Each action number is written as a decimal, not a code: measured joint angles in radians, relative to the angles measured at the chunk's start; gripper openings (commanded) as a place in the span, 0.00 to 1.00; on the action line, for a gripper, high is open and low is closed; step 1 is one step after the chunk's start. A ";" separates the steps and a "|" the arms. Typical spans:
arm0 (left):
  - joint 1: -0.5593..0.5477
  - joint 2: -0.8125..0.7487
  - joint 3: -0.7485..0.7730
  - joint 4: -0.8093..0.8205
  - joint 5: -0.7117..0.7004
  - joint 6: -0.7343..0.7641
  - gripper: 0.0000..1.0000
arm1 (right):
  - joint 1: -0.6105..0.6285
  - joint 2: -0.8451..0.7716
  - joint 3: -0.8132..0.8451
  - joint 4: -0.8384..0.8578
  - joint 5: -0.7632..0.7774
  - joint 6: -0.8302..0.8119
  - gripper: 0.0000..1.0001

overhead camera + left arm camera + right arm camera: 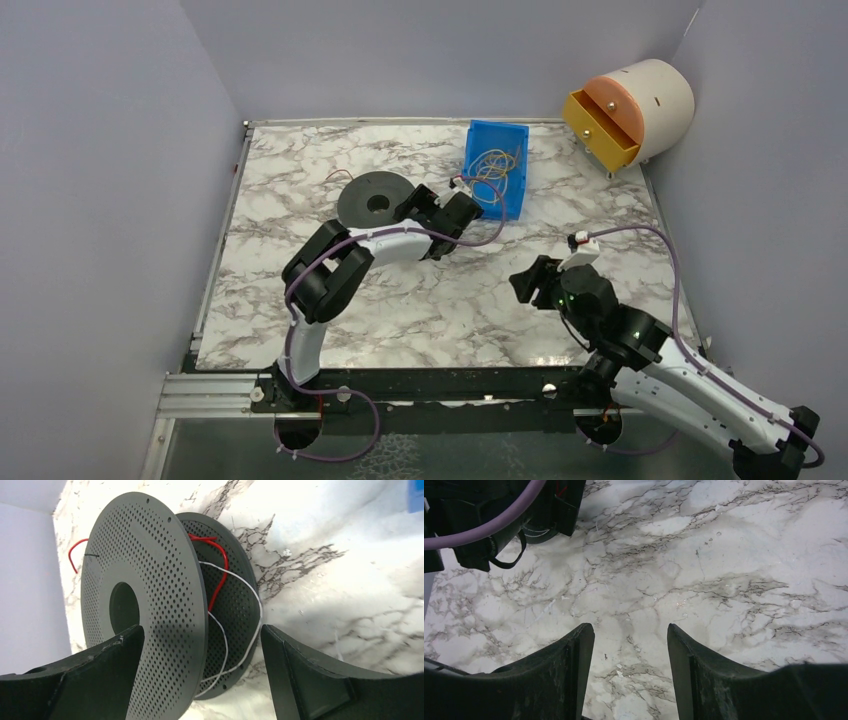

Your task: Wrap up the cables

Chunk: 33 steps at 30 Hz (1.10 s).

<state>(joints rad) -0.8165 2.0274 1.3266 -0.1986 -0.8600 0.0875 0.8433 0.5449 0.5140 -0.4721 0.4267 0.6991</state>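
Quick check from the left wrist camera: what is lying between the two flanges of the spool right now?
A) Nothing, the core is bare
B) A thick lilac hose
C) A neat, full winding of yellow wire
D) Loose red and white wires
D: between the flanges of the spool, a red wire and white wires hang in loose loops, not wound tight.

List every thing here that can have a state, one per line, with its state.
Left gripper: open, empty.
Right gripper: open, empty.
Spool: lying flat, barely filled.
Cables: slack loops between its flanges.
Blue bin: holds tangled wires.
Yellow drawer: pulled out.
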 measured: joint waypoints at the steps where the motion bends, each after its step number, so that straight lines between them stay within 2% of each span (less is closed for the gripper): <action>1: -0.002 -0.011 -0.003 -0.008 0.011 -0.013 0.90 | 0.000 0.003 0.005 -0.001 -0.001 -0.003 0.62; 10: -0.017 -0.224 -0.090 -0.048 0.200 -0.185 0.99 | 0.000 0.086 0.048 0.006 -0.007 -0.047 0.68; 18: -0.030 -0.444 -0.113 -0.119 0.386 -0.272 0.99 | -0.001 0.361 0.184 0.016 -0.047 -0.143 0.79; 21: -0.016 -0.508 -0.110 -0.151 0.462 -0.283 0.99 | -0.020 0.472 0.251 0.016 -0.078 -0.181 0.88; 27: 0.079 -0.590 -0.092 -0.215 0.631 -0.284 0.99 | -0.203 0.660 0.356 0.019 -0.205 -0.245 0.96; 33: 0.252 -0.641 -0.102 -0.251 0.780 -0.296 0.99 | -0.397 0.712 0.409 0.003 -0.290 -0.259 1.00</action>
<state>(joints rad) -0.5644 1.3861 1.2243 -0.4500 -0.0803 -0.2081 0.4461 1.2572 0.9230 -0.4690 0.1368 0.4400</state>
